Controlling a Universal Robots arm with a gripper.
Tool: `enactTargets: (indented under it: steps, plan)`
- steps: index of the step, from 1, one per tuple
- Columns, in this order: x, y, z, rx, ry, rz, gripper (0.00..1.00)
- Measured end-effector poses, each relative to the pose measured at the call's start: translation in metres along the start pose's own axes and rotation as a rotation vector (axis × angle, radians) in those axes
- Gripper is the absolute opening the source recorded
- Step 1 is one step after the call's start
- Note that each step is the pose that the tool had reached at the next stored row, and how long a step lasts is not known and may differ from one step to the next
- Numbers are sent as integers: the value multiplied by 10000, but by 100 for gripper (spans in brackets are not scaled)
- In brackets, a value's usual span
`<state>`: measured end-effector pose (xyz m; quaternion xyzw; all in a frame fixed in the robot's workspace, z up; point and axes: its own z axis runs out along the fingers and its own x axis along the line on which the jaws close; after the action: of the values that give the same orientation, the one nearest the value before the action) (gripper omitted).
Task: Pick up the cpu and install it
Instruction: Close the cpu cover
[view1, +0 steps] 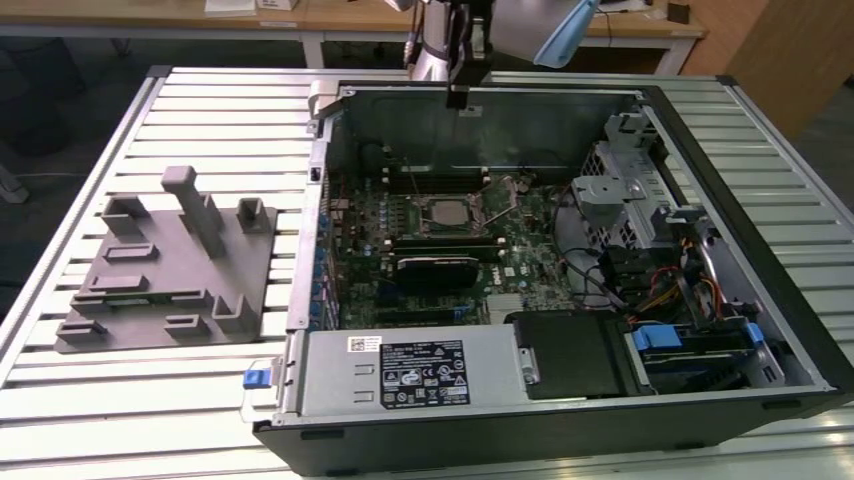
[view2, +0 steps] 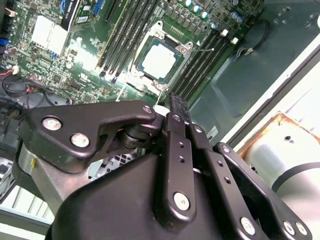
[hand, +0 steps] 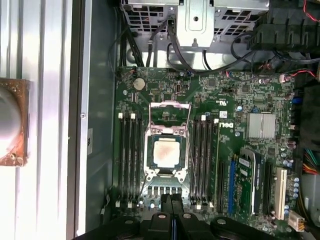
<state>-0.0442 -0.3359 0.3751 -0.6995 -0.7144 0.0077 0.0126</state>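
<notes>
One empty gripper, tips pressed together, hanging over the open computer case with the cpu lying flat in the motherboard socket below — judged best served by checking for level seating and moving only vertically, clear of the raised load plate.

The cpu is located centrally inside the computer case; the gripper is positioned above the motherboard, near the cpu socket.

A slatted metal table carries a grey plastic tray beside an open computer case.
</notes>
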Motion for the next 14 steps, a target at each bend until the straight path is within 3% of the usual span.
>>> enactTargets:
  steps: [4, 14]
  plan:
    - [0, -1, -39, 20, 2, 0, 11]
    - [-30, 0, -20, -1, 2, -1, 11]
